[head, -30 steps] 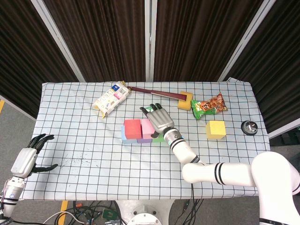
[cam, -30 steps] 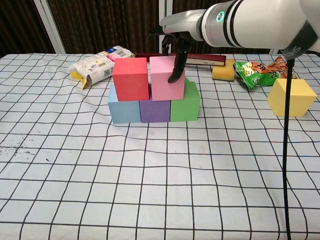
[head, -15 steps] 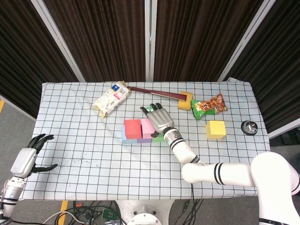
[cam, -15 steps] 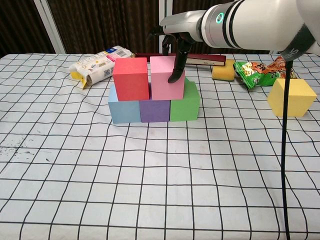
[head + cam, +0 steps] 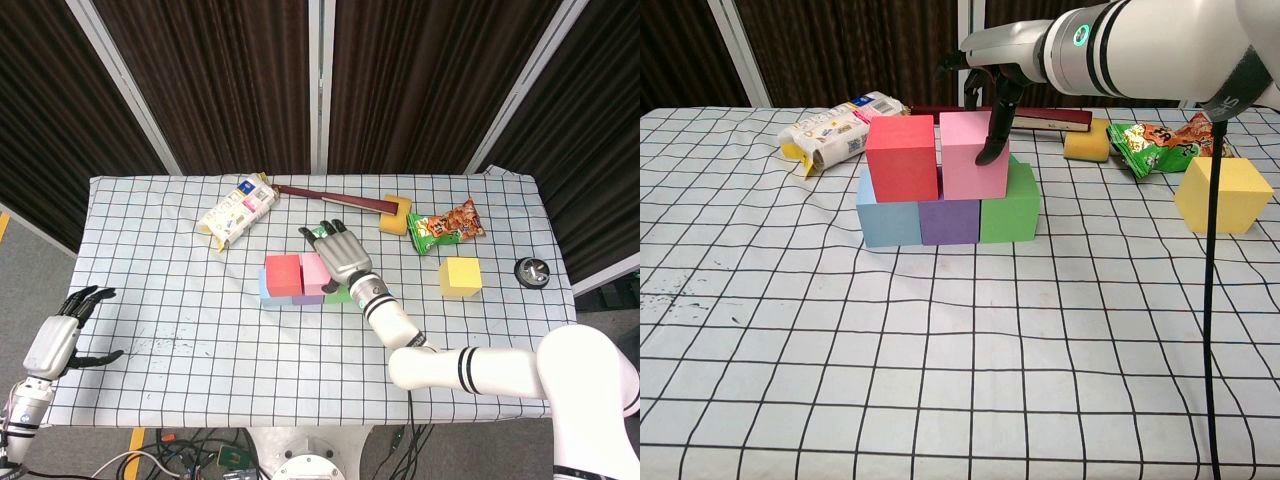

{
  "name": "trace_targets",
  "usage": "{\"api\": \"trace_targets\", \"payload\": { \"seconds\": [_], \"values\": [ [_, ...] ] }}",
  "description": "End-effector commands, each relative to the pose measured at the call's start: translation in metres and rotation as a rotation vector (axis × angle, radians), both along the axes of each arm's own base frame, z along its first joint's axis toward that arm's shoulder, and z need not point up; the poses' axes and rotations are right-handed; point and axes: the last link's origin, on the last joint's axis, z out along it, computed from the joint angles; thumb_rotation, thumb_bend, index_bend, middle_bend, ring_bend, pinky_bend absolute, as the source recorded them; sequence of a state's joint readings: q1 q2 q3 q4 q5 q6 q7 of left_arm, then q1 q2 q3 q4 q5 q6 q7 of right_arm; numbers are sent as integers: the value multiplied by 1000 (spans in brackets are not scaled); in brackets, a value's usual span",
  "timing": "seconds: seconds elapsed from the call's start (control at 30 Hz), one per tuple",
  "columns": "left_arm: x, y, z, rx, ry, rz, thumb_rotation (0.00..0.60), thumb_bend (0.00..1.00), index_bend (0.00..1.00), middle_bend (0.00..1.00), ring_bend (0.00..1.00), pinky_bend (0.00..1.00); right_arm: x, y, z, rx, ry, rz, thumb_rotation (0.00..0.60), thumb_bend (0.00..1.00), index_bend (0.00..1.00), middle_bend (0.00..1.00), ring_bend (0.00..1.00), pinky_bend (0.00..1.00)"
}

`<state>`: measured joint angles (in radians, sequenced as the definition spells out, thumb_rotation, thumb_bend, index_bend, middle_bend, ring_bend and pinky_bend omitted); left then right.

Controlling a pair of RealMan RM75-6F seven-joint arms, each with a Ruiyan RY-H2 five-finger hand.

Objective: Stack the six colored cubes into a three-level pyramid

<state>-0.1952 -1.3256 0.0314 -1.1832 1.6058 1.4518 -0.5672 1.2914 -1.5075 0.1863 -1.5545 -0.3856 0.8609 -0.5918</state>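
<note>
Almost nothing has moved in the last second. Your right hand still sits on the pink block, with its fingers draped down the block's right side. It looks like a loose hold, not a tight squeeze, so I cannot tell if you have let go yet.

The pink block is on the second row, a small gap from the red block. Under them sit the blue block, the purple block and the green block, all in one row near the middle of the table. So two levels look done.

The yellow block is alone near the right edge of the table, well apart from the stack. It is the last one and belongs on top.

Your left hand hangs open and empty, off the table's near left corner.

Since the stack stays still, it seems safe to lift your right hand away slowly and go for the yellow block.
</note>
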Motion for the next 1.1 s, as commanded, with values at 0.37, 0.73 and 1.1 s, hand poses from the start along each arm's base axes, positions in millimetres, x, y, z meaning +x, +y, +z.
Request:
{"api": "trace_targets", "payload": {
  "seconds": [0.37, 0.73, 1.1],
  "values": [
    [0, 0, 1, 2, -2, 0, 600, 32, 129, 172, 73, 106, 0, 1, -2, 7, -2, 1, 600, 108, 0, 428, 26, 0],
    [-1, 1, 1, 2, -4, 4, 600, 32, 129, 172, 73, 106, -2, 0, -1, 20, -13, 2, 600, 44, 0, 205, 0, 0],
    [-4, 23, -3, -8, 44, 6, 600, 32, 130, 172, 73, 108, 9, 6, 34, -17, -133, 33, 600, 0, 0, 106, 0, 0]
  ]
}}
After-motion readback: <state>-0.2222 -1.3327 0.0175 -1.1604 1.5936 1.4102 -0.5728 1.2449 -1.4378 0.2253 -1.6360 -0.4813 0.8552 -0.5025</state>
